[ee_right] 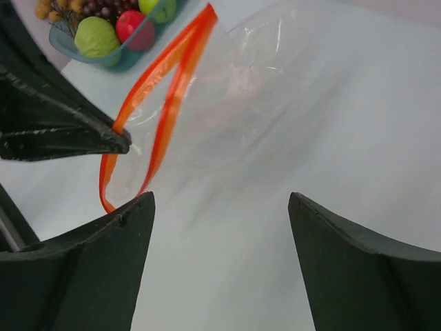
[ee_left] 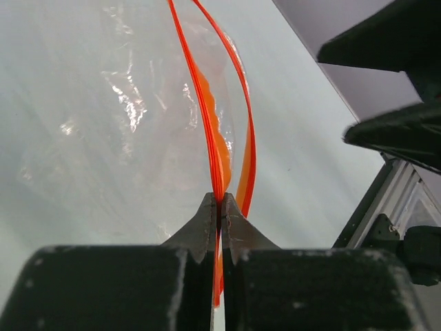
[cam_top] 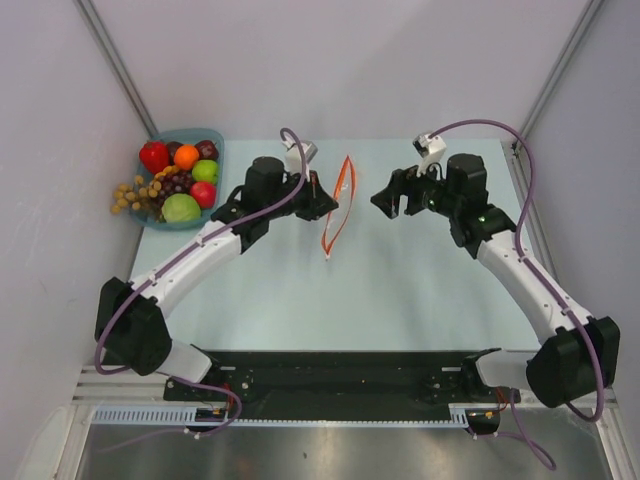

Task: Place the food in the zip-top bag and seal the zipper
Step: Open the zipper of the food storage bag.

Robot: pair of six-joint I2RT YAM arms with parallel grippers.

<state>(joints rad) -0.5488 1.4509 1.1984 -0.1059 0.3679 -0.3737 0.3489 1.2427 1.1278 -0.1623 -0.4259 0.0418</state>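
At the far left of the pale surface point(cam_top: 420, 300) we see a teal tray point(cam_top: 218, 137) piled with the food. A large green cabbage point(cam_top: 181, 208) sits at its near end with a red apple point(cam_top: 203, 193) just beside it. A green apple point(cam_top: 205, 170), an orange point(cam_top: 186, 156) and a dark purple grape bunch point(cam_top: 176, 183) lie further in, and a tan cluster point(cam_top: 128, 196) hangs over the tray's left rim. To the right of the tray, the left tool point(ee_left: 219, 209) points toward the centre. In its wrist view we find its fingers pressed fully together, pinching one lip of the zipper point(ee_left: 205, 117). The zip-top bag point(ee_right: 275, 103) is held up near the middle of the surface, a little toward the far side and well apart from the tray, its clear body hanging above the surface. Its mouth gapes: the pinched red-orange strip runs fairly straight while the other strip bows away from it, and the two meet at the ends. Further right, the right tool point(ee_right: 220, 200) faces the bag's mouth with its fingers spread wide, gripping nothing. The bag lies just beyond its fingertips, and we cannot tell whether they touch it.
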